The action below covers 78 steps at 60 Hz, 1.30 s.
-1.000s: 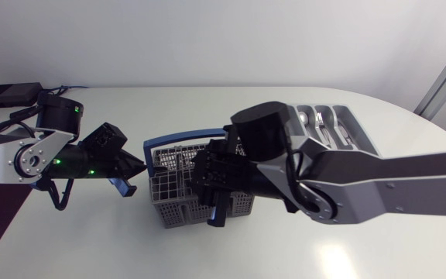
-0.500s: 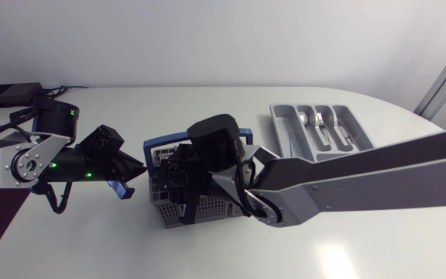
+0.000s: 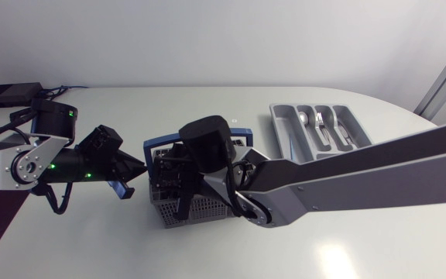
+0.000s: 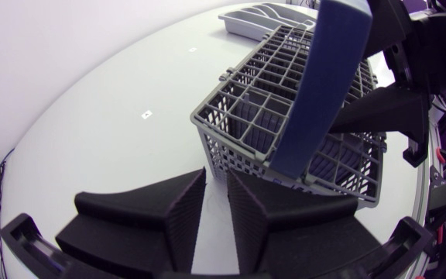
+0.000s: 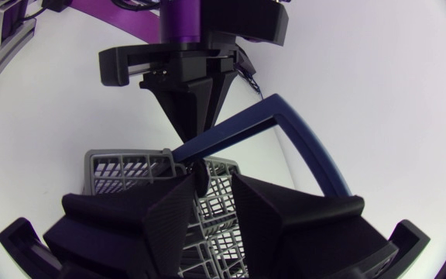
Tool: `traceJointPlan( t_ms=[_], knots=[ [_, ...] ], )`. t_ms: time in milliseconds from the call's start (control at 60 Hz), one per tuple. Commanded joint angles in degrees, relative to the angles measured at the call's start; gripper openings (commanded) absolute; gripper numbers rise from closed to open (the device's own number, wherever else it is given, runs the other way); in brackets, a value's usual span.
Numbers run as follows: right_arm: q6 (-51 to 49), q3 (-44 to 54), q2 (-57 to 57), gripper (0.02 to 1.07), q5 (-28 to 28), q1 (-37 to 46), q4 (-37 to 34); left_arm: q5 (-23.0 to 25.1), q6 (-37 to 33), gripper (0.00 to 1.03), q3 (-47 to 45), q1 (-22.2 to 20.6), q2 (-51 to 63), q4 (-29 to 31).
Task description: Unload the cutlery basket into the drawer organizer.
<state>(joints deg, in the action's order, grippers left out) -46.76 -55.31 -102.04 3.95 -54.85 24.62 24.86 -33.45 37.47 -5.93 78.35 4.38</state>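
Note:
The grey wire cutlery basket [image 3: 207, 206] [image 4: 207, 124] [image 5: 122, 167] stands mid-table with its blue handle [image 3: 167, 142] [image 4: 324, 77] [image 5: 285, 124] raised. My right gripper [image 3: 178, 186] [image 5: 211, 182] reaches over the basket's left part. Its fingers stand a little apart, and a dark rounded tip [image 5: 200, 180] shows between them, against one finger. My left gripper [image 3: 139, 166] [image 4: 215, 177] [image 5: 188, 143] sits at the basket's left corner, beside the handle's end. Only a thin slit parts its fingers, with nothing in it. The grey organizer [image 3: 281, 124] [image 4: 262, 14] lies at the back right.
Spoons [image 3: 316, 120] and other cutlery lie in the organizer's compartments. A black box [image 3: 10, 94] with cables sits at the table's far left corner. My right arm's bulky links [image 3: 300, 182] cross over the table between basket and organizer.
My right arm has swung left across the basket, its gripper has moved over the left part and its fingers have narrowed. The left arm has hardly moved.

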Motion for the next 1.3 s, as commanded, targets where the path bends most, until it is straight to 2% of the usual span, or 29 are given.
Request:
traceJointPlan(
  t_ms=[0, 67, 233, 333, 583, 750, 867, 1183, 1283],
  knots=[
    [-0.9, -1.3, -1.8, 0.32, 0.6, -0.7, 0.6, 0.8, 0.3, 0.23, -1.3, 0.7, -0.7, -0.3],
    [-0.9, -1.3, -1.9, 0.29, 0.6, -0.8, 0.4, 1.0, 0.3, 0.23, -1.4, 0.7, -0.8, -0.3],
    [-0.8, -1.3, -2.5, 0.29, 0.6, -1.1, 0.3, 1.2, 0.4, 0.23, -1.4, 0.7, -1.2, -0.3],
    [-0.8, -1.6, -3.3, 0.22, 0.6, -1.4, 0.3, 1.2, 0.5, 0.23, -1.6, 0.7, -1.4, -0.3],
    [-0.5, -2.2, -3.9, 0.17, 0.7, -1.6, 0.0, 1.2, 0.5, 0.23, -1.8, 0.7, -1.7, -0.2],
    [-0.7, -2.2, -3.9, 0.08, 1.2, -1.5, -0.9, 1.7, 0.5, 0.23, -1.6, 1.0, -1.9, -0.2],
    [-0.5, -1.9, -3.5, 0.08, 1.6, -1.5, -0.9, 1.8, 0.6, 0.23, -1.4, 0.9, -1.9, -0.2],
    [-0.4, 0.4, -1.1, 0.08, 2.4, -1.6, 0.8, 2.2, 0.7, 0.46, -1.7, 1.1, -2.8, -0.2],
    [-0.7, 1.8, -0.4, 0.08, 3.3, -1.7, 2.6, 2.2, 0.6, 0.56, -1.9, 1.2, -3.0, -0.2]
  ],
)
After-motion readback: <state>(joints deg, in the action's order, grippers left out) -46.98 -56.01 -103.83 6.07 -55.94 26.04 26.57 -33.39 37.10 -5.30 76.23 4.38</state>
